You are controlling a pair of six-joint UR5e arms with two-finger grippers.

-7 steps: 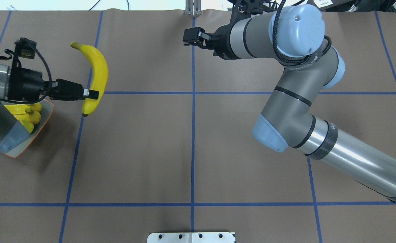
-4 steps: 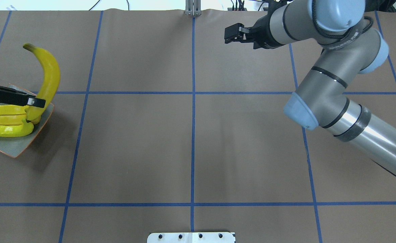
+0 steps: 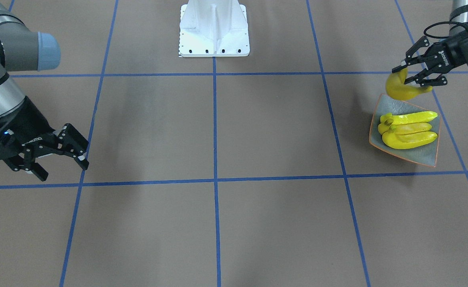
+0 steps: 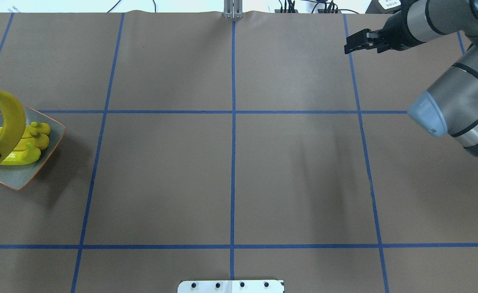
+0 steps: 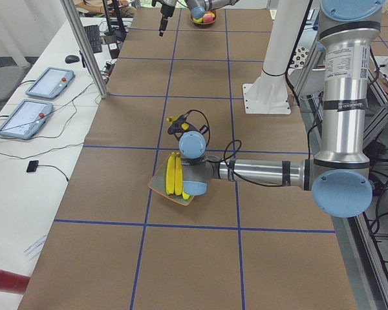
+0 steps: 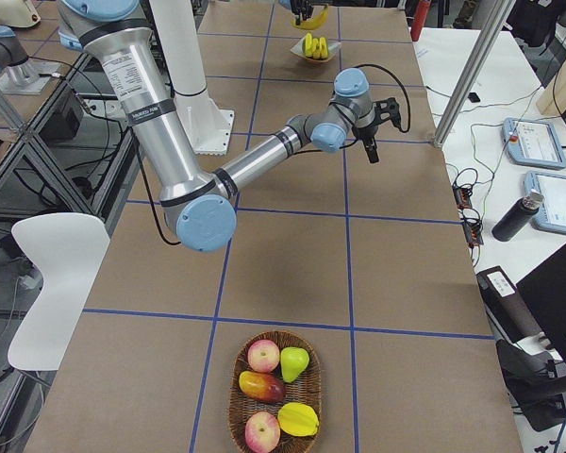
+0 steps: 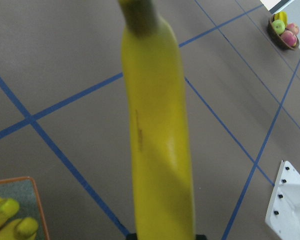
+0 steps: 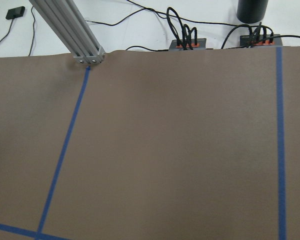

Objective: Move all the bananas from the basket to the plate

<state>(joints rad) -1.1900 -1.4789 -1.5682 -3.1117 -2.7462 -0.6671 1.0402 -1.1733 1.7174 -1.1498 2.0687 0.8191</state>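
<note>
- Three bananas (image 3: 409, 128) are laid side by side on the plate (image 3: 421, 157). They are seen at the right of the front-facing view and hard against the left edge of the overhead view.
- One more, the held banana (image 3: 401, 91), is clamped between the fingers of the left gripper (image 3: 417, 77). In the front-facing view it is seen at the plate's upper corner, apart from the three lying ones.
- In the overhead view the held banana overlaps the plate's left part, and its lower end is cut off by the frame's left edge.
- The right gripper (image 3: 63, 168) is seen at the left edge of the front-facing view, jaws spread and nothing between them, well apart from the plate.
- A broad stretch of brown table (image 4: 231, 162), crossed by blue tape lines (image 4: 233, 112), is seen between the two grippers. A white base plate (image 3: 214, 28) is seen at top centre of the front-facing view.
- The basket (image 6: 238, 401) is shown best at the bottom of the right side view, holding apples, a pear and a yellow star-shaped fruit. It appears small in the upper right corner of the left wrist view.
- The left wrist view is filled down the middle by the held banana, stem end at the top. Two banana tips and the plate's orange rim are seen at lower left.
- Only table, tape lines and cables (image 8: 190, 37) at the far edge are shown by the right wrist view.
</note>
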